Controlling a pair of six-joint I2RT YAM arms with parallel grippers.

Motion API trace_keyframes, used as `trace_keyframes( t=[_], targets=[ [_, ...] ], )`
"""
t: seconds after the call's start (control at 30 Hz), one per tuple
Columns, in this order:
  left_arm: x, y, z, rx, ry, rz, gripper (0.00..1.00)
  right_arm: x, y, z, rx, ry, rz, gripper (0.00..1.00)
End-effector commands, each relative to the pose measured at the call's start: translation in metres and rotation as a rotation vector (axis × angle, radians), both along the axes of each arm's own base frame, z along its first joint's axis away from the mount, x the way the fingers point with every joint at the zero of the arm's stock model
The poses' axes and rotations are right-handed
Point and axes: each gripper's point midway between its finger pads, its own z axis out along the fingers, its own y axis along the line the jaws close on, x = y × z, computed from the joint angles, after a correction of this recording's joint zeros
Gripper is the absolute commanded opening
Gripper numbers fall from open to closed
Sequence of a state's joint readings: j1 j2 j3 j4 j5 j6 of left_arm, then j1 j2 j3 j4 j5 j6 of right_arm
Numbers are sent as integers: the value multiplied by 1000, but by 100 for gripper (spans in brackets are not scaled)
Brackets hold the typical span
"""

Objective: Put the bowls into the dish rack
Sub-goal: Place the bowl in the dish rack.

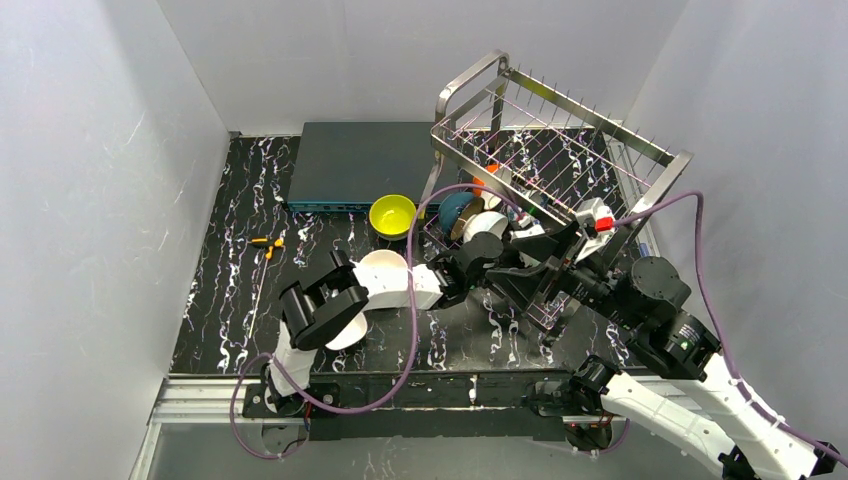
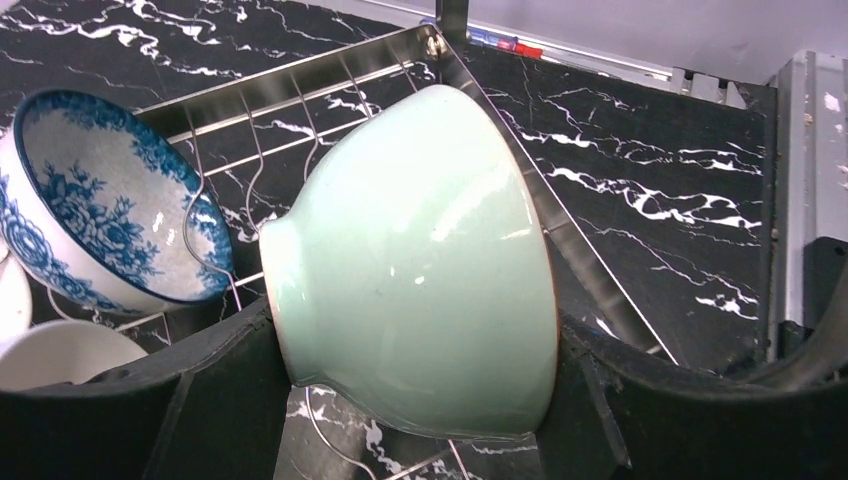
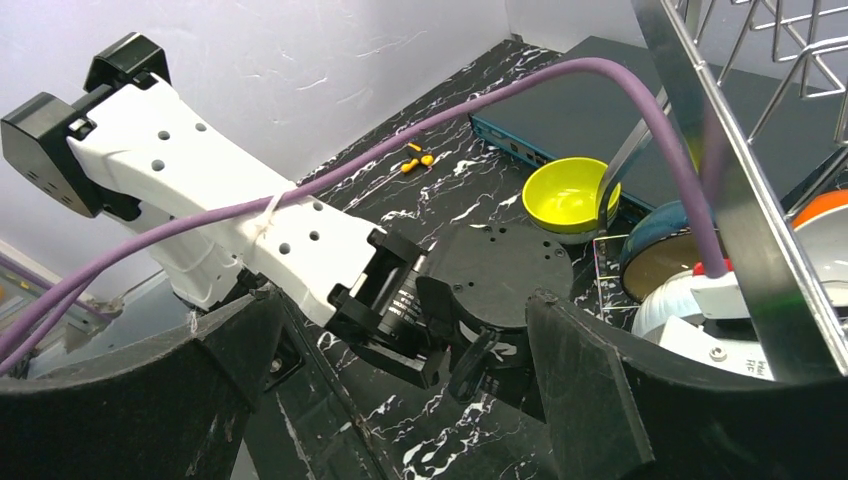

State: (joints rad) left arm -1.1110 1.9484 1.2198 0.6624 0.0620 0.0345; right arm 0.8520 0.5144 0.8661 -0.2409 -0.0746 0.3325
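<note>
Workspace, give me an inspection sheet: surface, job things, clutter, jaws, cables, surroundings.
Surface: black marbled table.
Job's things: dish rack holds a blue-flowered bowl and others; yellow bowl and white bowl sit on the table.
Clutter: small orange item; dark flat box.
Jaws: left jaws closed on pale green bowl; right jaws open, empty.
Cables: purple cable loops over the table.
Surroundings: white walls.

The rack (image 1: 600, 140) had its lower shelf pretty jammed with bowls (image 1: 470, 215), and the left arm (image 1: 395, 285) lay right across its front. Open table (image 1: 240, 300) sat left of the yellow bowl (image 1: 392, 215).
</note>
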Motion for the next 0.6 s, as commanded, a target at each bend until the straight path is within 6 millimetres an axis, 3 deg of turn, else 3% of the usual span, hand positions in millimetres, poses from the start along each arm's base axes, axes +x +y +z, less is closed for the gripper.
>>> trace_keyframes(
  t=[0.0, 0.57],
  targets=[
    [24, -13, 72, -153, -153, 26, 0, -4, -6, 22, 21, -61, -2, 99],
    [83, -24, 71, -176, -182, 80, 0, -4, -12, 27, 6, -82, -19, 99]
  ],
)
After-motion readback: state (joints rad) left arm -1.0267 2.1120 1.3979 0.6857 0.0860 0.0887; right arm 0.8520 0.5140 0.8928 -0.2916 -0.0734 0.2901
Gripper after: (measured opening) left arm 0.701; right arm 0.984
